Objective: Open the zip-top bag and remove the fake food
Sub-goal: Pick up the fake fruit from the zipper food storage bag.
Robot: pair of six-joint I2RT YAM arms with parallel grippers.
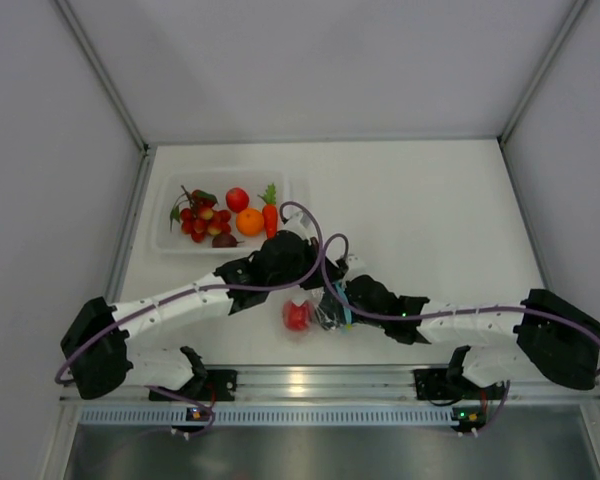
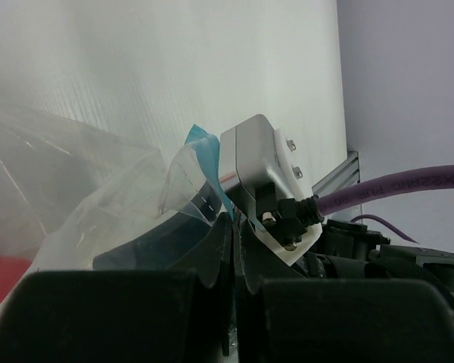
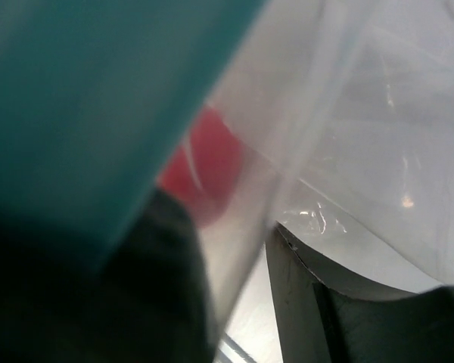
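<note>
White table: tray, zip-top bag

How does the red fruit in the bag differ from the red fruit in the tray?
The bag fruit is enclosed in the clear bag, nearer the front; the tray fruit lies uncovered in the tray, farther back. The bag fruit looks alone; the tray fruit sits beside an orange. Both are red and round.

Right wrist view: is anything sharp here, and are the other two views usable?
Right wrist view: the dark finger at lower right is fairly sharp; the teal zip strip and a red fruit are smears near the lens. Left wrist view: bag readable, dark fingers soft. Top view: crisp, glare on the front rail.
</note>
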